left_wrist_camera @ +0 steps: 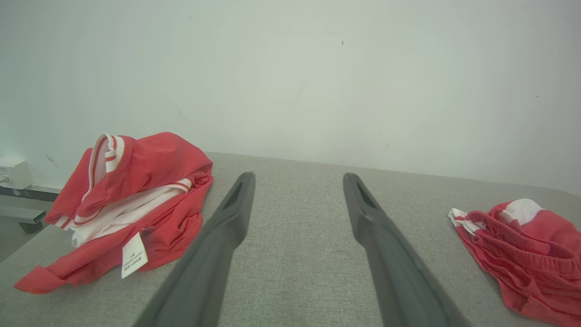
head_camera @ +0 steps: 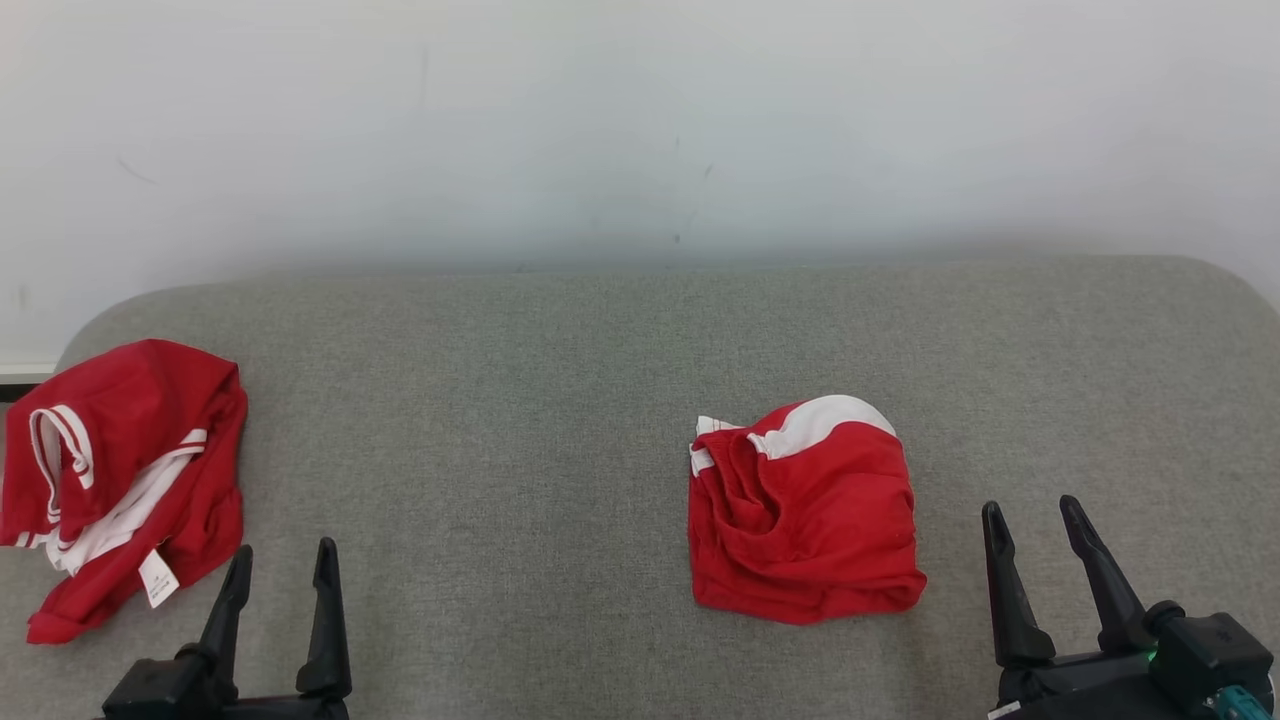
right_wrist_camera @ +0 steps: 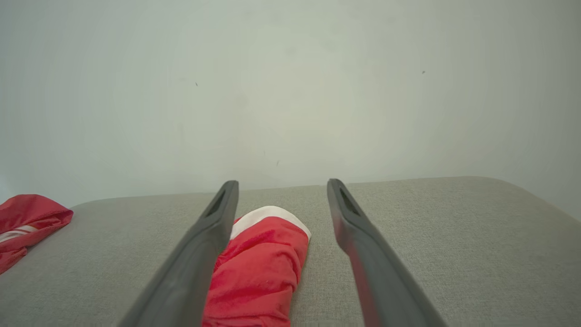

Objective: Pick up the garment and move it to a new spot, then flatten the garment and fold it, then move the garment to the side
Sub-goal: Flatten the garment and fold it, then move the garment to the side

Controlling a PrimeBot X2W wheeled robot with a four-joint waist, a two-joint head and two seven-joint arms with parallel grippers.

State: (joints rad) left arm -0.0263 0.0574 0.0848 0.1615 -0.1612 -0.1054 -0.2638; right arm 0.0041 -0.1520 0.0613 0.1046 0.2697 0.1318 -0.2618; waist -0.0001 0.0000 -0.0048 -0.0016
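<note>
Two red garments with white trim lie on a grey fabric surface. One crumpled garment sits right of centre, bunched into a compact heap; it also appears in the wrist views. The other garment lies at the left edge, with striped trim and a white label showing. My left gripper stands open near the front, just right of the left garment. My right gripper is open too, a little right of the central garment. Neither holds anything.
A pale wall rises directly behind the surface. The surface's back corners are rounded. Beyond its left edge stands a grey shelf with a white box. Bare fabric stretches between the two garments.
</note>
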